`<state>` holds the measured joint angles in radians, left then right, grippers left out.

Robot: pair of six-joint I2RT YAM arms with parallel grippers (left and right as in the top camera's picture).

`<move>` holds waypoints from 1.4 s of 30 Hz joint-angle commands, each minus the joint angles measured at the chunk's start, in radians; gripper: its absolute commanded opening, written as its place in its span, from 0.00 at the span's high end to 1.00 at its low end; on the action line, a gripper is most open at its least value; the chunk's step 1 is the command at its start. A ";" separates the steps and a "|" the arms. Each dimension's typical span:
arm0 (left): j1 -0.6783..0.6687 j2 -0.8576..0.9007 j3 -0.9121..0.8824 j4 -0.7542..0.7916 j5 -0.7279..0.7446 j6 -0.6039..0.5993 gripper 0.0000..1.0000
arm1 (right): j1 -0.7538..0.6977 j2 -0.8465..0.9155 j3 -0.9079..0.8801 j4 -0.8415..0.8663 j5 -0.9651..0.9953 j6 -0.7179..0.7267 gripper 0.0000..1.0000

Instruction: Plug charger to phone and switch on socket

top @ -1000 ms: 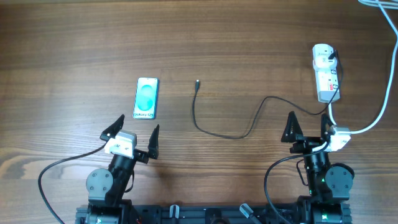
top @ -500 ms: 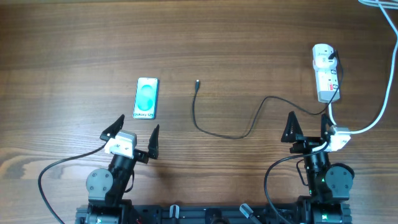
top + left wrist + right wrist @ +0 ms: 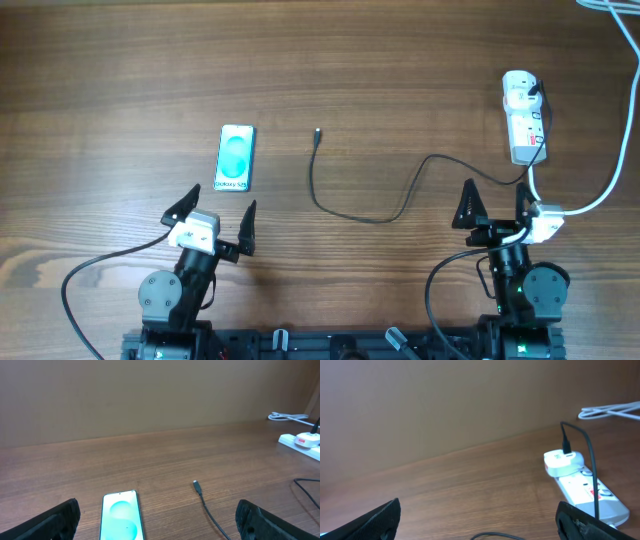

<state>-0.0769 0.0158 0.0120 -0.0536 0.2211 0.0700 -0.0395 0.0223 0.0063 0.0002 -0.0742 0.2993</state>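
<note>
The phone lies flat and face up on the wooden table, left of centre, its teal screen lit. It sits just ahead of my left gripper and apart from it. In the left wrist view the phone shows low between the two dark fingers, with bare wood on either side of it.

To its right, well clear of the phone, I see the charger's small plug lying loose on the wood. From there the charger runs as a thin black cable towards me, loops right, climbs and heads off towards the socket. The socket lies along the right edge of the table. A white adapter is seated at its far end, with the black cable rising out of the top. A thicker white lead curves away from the socket's near end.

My right gripper sits just short of the socket. Both grippers have their fingers spread wide and grasp nothing.
</note>
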 commanded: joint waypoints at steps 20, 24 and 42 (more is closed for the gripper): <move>-0.004 0.277 0.318 -0.209 0.086 -0.212 0.00 | -0.003 0.496 0.393 -0.191 -0.537 -0.076 0.00; -0.004 0.474 0.488 -0.299 0.085 -0.204 0.00 | -0.003 0.579 0.558 -0.378 -0.541 -0.142 0.00; -0.001 1.457 1.569 -1.141 0.081 -0.048 0.00 | -0.003 0.959 1.241 -1.099 -0.425 -0.251 0.00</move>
<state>-0.0769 1.3838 1.4658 -1.1229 0.2966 -0.0116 -0.0410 0.8948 1.1282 -1.0138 -0.5301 0.0742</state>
